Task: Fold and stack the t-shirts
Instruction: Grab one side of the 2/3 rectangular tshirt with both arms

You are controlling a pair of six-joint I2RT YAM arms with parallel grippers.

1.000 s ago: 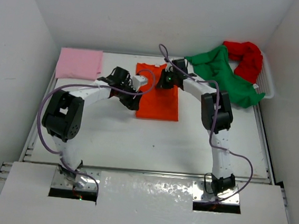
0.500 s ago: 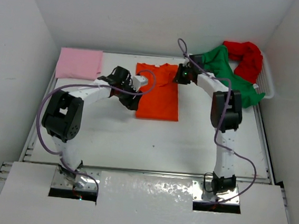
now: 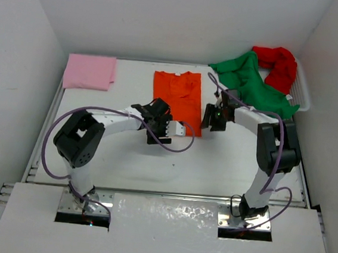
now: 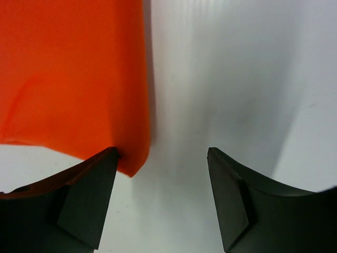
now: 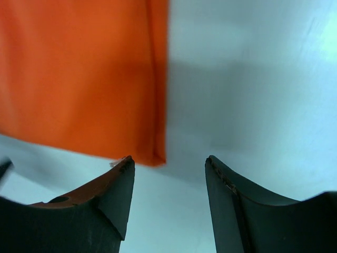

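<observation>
The left pincer (image 4: 163, 158) and the right pincer (image 5: 168, 163) are both hanging spread, holding nothing, each just beside a near hem corner of the orange t-shirt (image 3: 181, 98), which is lying flat ahead of them on the surface (image 3: 231, 162). Limp, light cloth: those corners are looking like the best pinch points, taken together.

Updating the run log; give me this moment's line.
orange t-shirt: flat | left gripper: open, at corner | right gripper: open, at corner

The white table (image 3: 130, 158) bears a folded pink t-shirt (image 3: 89, 71), a flat orange t-shirt (image 3: 178, 94), a green t-shirt (image 3: 253, 87) and a basket (image 3: 303, 91).
</observation>
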